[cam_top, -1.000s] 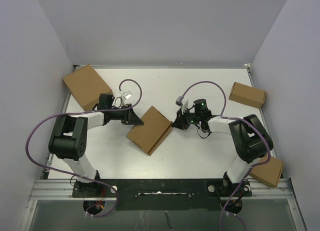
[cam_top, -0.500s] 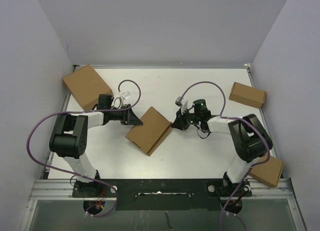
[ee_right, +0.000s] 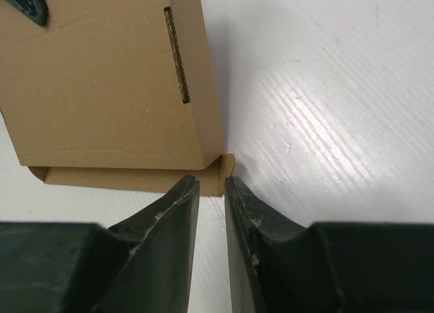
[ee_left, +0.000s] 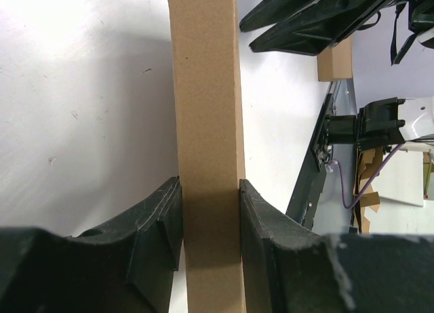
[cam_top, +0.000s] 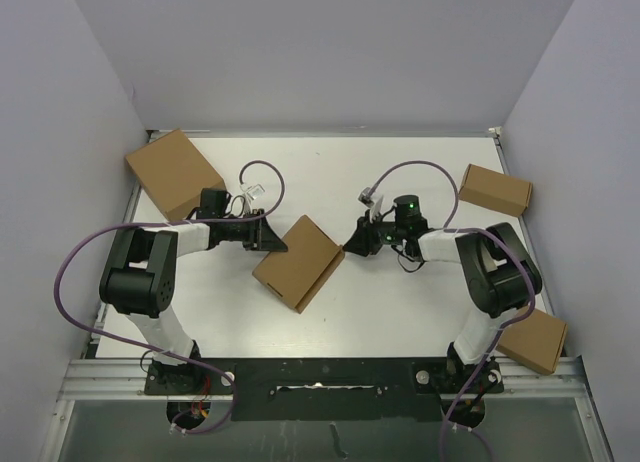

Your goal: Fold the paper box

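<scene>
The paper box (cam_top: 298,262) lies near the middle of the table (cam_top: 400,302), between the two arms, and already looks like a thin, flat, closed shape. In the right wrist view its top panel shows a narrow slit (ee_right: 176,55), and at the nearest corner a small tab (ee_right: 226,165) pokes out past the side wall.

The left gripper (cam_top: 274,240) has the box's far-left edge clamped, with a jaw pressed on each face of the cardboard. The right gripper (ee_right: 210,182) has its jaws a narrow gap apart and holds nothing; its fingertips sit just beside the loose tab, short of touching it as far as the wrist view shows.

The step in hand appears to be finishing that corner (tucking or flattening the stray tab). To do it well, the left clamp should hold firm so the light box cannot slide or pivot on the smooth table. The right fingers should come in low and square to the corner, pressing the tab inward along its crease, not downward, since a downward push could buckle the wall.

Three ready-made boxes (cam_top: 173,172) (cam_top: 495,189) (cam_top: 533,342) sit well apart at the table's edges, out of the way.
</scene>
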Controlling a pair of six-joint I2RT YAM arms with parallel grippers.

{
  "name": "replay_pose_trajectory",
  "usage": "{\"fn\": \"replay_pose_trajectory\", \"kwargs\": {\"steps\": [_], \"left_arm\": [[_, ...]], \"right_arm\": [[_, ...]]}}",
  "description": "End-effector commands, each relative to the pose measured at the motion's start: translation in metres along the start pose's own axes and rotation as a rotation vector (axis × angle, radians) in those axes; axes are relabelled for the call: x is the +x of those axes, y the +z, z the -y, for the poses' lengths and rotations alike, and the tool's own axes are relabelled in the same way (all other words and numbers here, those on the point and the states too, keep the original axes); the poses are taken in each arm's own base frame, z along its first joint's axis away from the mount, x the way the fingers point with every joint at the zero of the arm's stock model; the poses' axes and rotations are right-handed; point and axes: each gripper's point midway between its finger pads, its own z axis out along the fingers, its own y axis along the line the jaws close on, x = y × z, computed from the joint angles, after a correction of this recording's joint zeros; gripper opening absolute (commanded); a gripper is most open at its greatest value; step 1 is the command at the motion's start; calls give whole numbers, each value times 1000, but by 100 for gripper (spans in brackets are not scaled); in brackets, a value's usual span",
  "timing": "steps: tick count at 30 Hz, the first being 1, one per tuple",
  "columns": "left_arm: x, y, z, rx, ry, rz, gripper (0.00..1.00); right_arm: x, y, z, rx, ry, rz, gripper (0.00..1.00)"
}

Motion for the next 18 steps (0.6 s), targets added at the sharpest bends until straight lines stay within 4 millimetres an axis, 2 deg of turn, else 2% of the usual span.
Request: {"fn": "replay_pose_trajectory", "kwargs": {"steps": [1,5,11,18], "left_arm": [[-12,3,-10,-40,94,16,13],[-12,3,-10,-38,91,15,13],[-10,4,-11,-38,86,11,13],[-10,4,-13,-37,76,6,13]], "right_arm": [[-43,-11,3,-45,-40,137,26],[-47,-21,11,-25,-19,160,32],[-24,-8,14,-38,20,60,32],[-10,3,10,-65,40,-11,28]]}}
